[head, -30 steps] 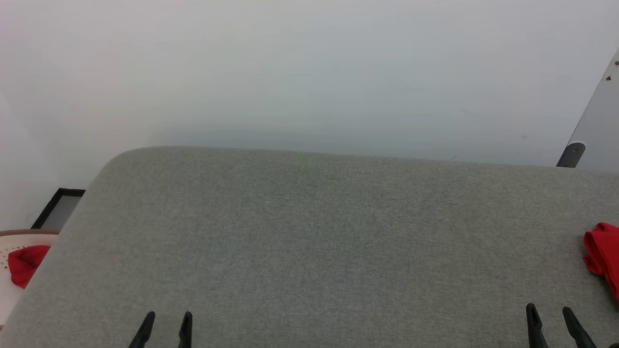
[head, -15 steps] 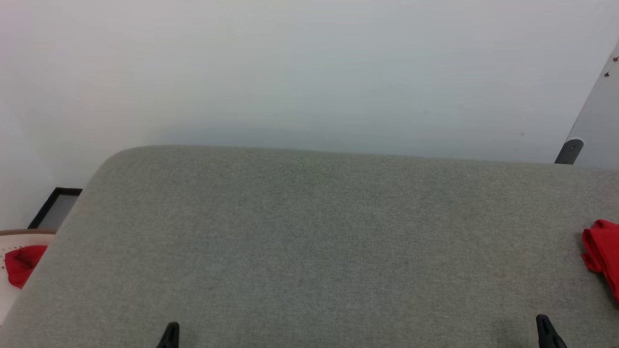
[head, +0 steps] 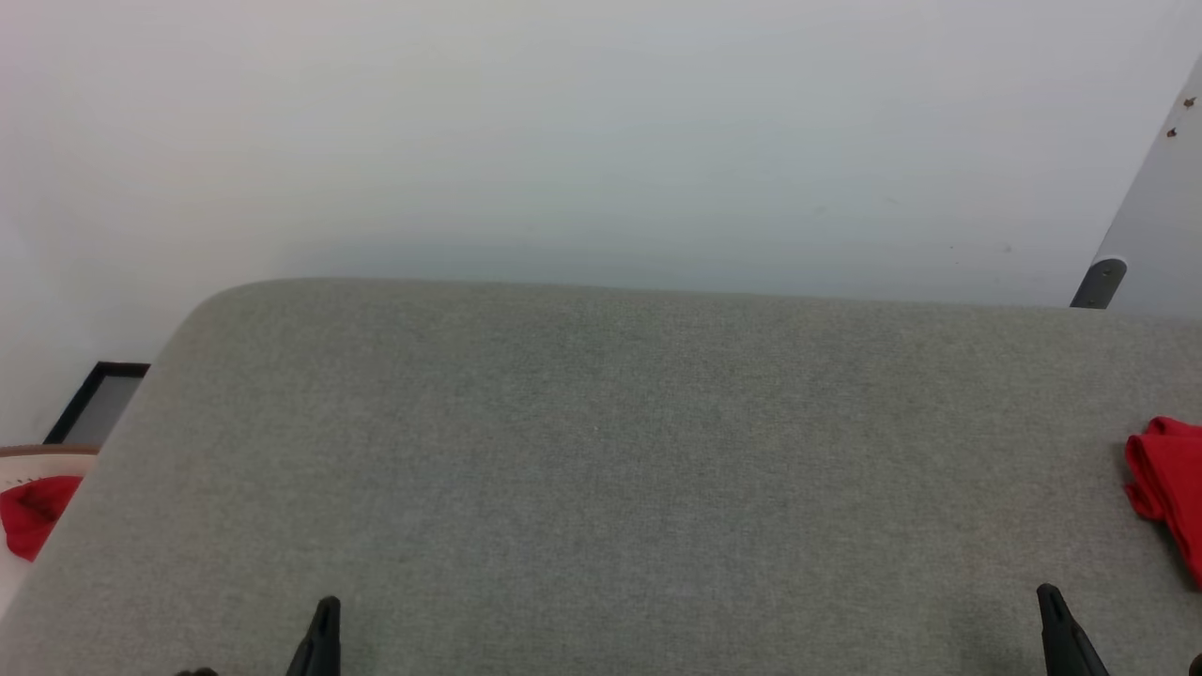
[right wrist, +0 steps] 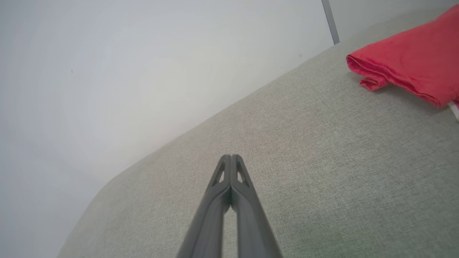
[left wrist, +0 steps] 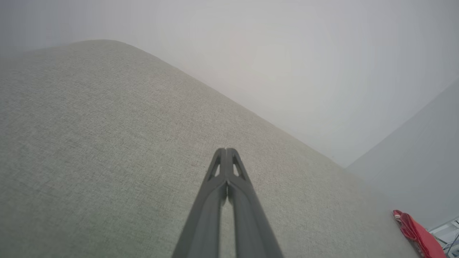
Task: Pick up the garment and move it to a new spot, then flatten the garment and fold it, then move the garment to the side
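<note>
Finds garment (head: 1169, 479) at right edge of pad (head: 601, 451) in head view: red, folded in layers, lying on the grey fabric, cut off by that view's right border. Sees a rolled red hem facing inward in right wrist view, plus a sliver of white at the border.

Puts left gripper (head: 324, 629) low at the near left, fingers pressed together, empty, tips over plain pad; cannot tell whether touching. Puts right gripper (head: 1056, 620) low at the near right, likewise closed on nothing, near garment yet apart from it, grey fabric between.

Leaves a wide open stretch of pad between the two grippers and ahead of both, up to the far edge. Traces that far edge straight across, rounding down at the left corner; meets plain pale wall (head: 601, 141) behind. Notes a grey post (head: 1099, 282) past the far right corner.

Beyond left edge, lower down: black frame (head: 94, 404), and a second red cloth (head: 33, 512) on a pale, brown-rimmed surface, well apart from left gripper.
</note>
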You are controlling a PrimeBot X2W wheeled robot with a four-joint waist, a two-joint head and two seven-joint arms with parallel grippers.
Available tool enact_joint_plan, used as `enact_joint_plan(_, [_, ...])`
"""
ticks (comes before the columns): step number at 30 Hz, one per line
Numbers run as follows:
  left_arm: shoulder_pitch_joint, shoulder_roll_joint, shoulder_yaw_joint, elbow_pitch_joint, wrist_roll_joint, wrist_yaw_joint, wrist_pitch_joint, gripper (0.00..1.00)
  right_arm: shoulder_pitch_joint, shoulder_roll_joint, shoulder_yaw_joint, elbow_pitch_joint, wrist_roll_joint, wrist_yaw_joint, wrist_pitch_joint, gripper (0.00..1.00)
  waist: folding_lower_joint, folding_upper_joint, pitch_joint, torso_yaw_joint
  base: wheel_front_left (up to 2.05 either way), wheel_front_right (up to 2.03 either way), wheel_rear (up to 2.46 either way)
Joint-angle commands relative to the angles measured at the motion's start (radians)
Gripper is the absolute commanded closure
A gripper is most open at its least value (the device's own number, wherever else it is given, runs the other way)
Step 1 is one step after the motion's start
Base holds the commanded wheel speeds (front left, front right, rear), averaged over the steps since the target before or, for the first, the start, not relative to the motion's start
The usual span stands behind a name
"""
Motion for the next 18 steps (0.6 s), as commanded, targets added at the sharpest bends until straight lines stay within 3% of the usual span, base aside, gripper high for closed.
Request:
enact_joint_plan(1, [-0.031, 0.001, 0.009, -0.007, -0.040, -0.003, 0.009, 1.00, -0.035, 0.000, -0.006, -0.007, 0.041, 0.000, 0.007, 1.00, 0.0000, -0.0001, 0.002, -0.001, 0.00, 0.00, 0.00])
enact_joint_plan(18, [-0.088, -0.022, 0.032, 0.016, -0.245, -0.004, 0.069, 1.00, -0.092, 0.005, -0.010, 0.025, 0.244, 0.000, 0.047, 1.00, 0.0000, -0.0001, 0.015, -0.013, 0.00, 0.00, 0.00])
